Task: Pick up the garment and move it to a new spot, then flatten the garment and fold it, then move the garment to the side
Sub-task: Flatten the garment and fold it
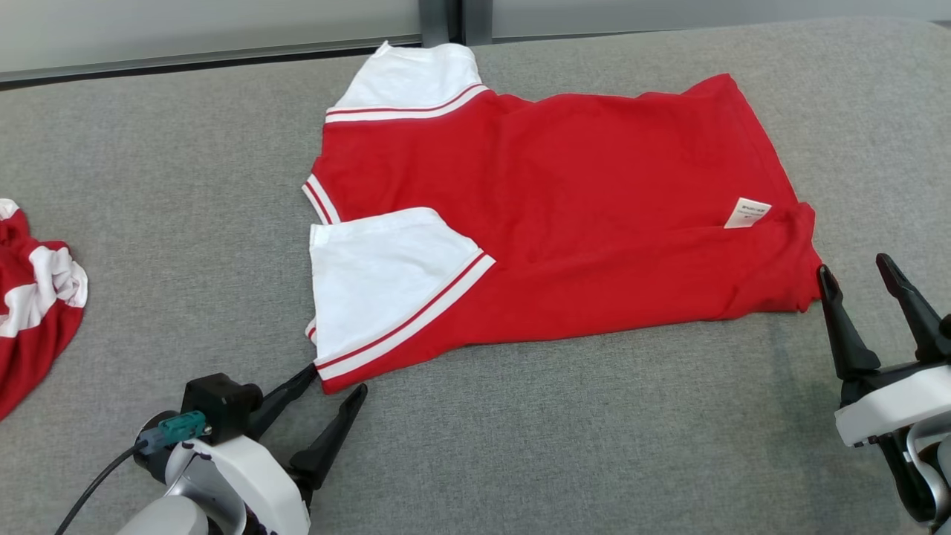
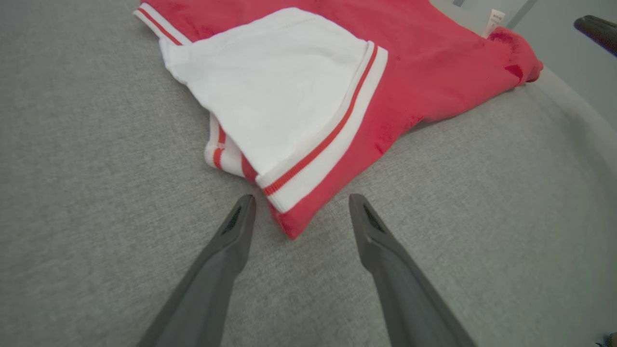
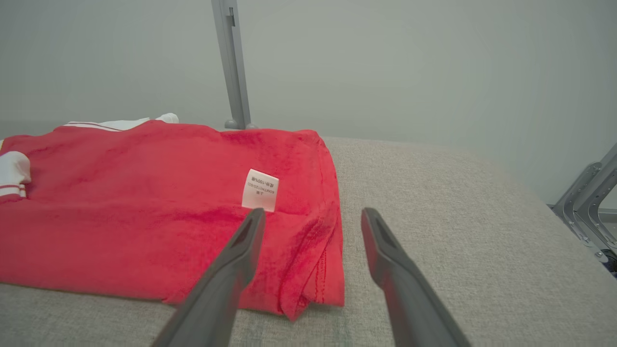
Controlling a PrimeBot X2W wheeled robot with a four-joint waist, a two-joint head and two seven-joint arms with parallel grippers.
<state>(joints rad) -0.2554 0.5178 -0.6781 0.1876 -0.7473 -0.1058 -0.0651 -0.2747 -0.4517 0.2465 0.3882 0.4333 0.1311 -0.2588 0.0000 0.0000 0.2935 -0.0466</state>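
The red garment [image 1: 557, 223] with white sleeves lies flat on the grey padded surface [image 1: 594, 431]. Its near shoulder corner sits between the spread, empty fingers of the left gripper [image 1: 336, 380], while its near hem corner lies just beside the right gripper [image 1: 854, 266], whose jaws also stand wide and empty. Another red-and-white cloth [image 1: 30, 312] lies crumpled well apart to the left.

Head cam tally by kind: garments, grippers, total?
Garments: 2, the flat red shirt and a crumpled red-and-white garment at the left.
Grippers: 2, the left gripper and the right gripper, both open.
Total: 4.
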